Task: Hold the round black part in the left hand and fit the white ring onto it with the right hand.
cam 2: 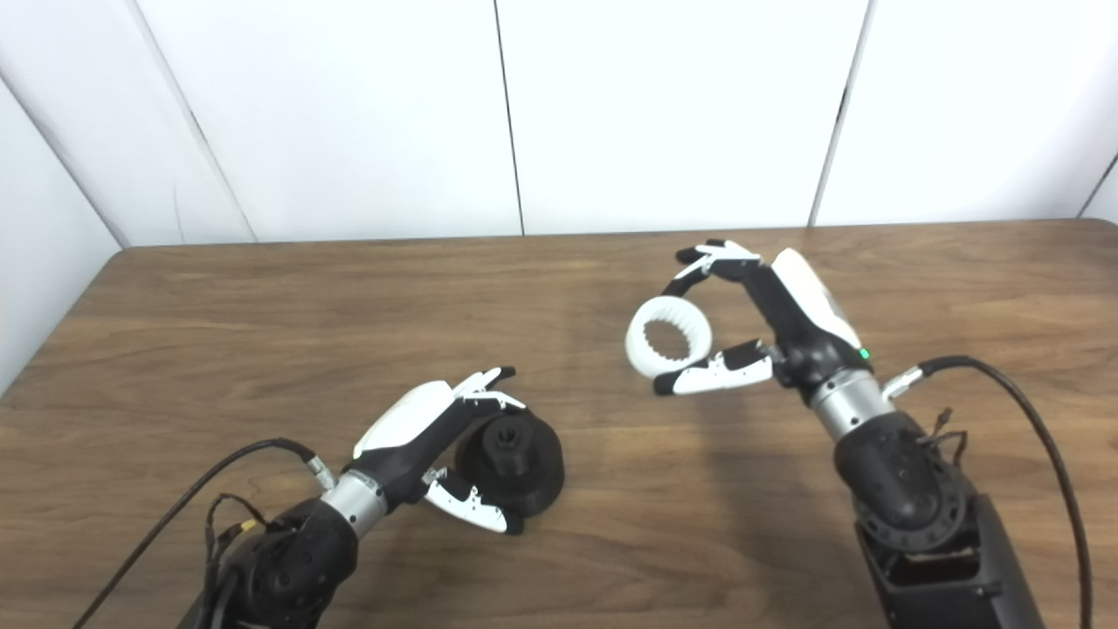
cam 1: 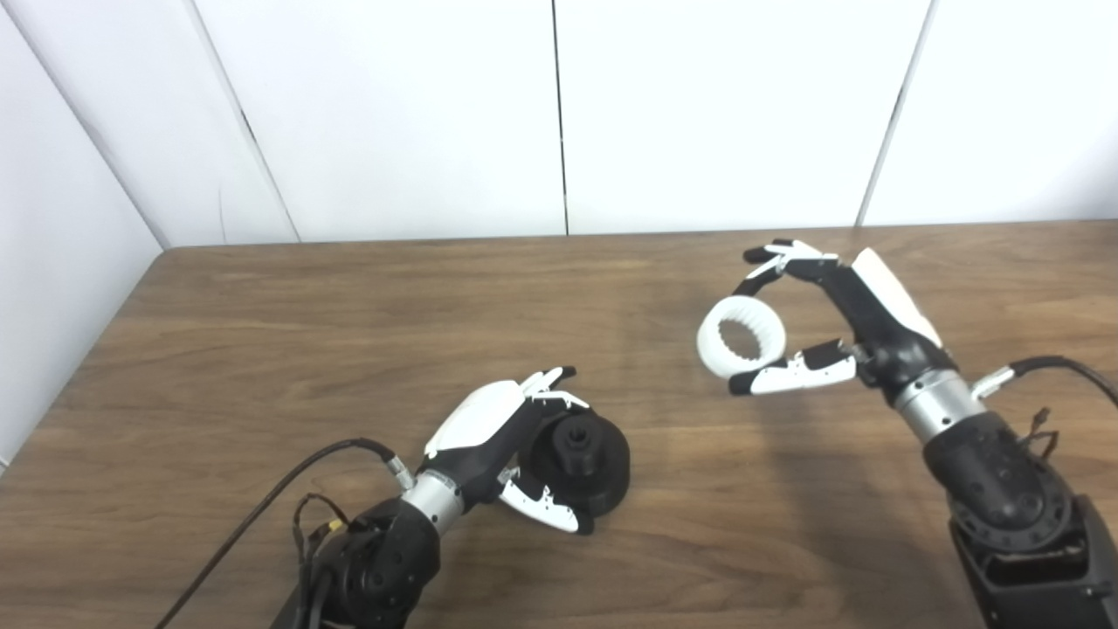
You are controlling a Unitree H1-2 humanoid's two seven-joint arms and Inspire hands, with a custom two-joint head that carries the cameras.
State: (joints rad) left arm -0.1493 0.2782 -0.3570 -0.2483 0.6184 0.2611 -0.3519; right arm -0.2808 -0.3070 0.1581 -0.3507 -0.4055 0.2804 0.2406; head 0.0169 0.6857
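- The wooden table (cam 1: 262, 349) fills the lower part of the view, running back to a white panelled wall (cam 1: 393, 114) with dark seams.
- The right arm (cam 1: 1004, 498) comes up from the bottom right corner, a black cable (cam 1: 1066, 367) looping off near its wrist.
- The left arm (cam 1: 384, 559) enters at the bottom left, with its own cable (cam 1: 262, 515) trailing over the table.
- The right hand (cam 1: 838, 323) is raised above the table's right half, its fingers (cam 1: 786, 258) curled over the top and its thumb below, pinching the white ring between them.
- The left hand (cam 1: 498, 445) lies low at the front of the table, fingers and thumb wrapped round the left side of the round black part, gripping it.
- The round black part (cam 1: 585, 459) sits on the table in that grasp, a small raised hub pointing up from its middle.
- The white ring (cam 1: 742, 336), toothed on its inner edge, hangs in the air facing the viewer, well apart from the black part, up and to its right.
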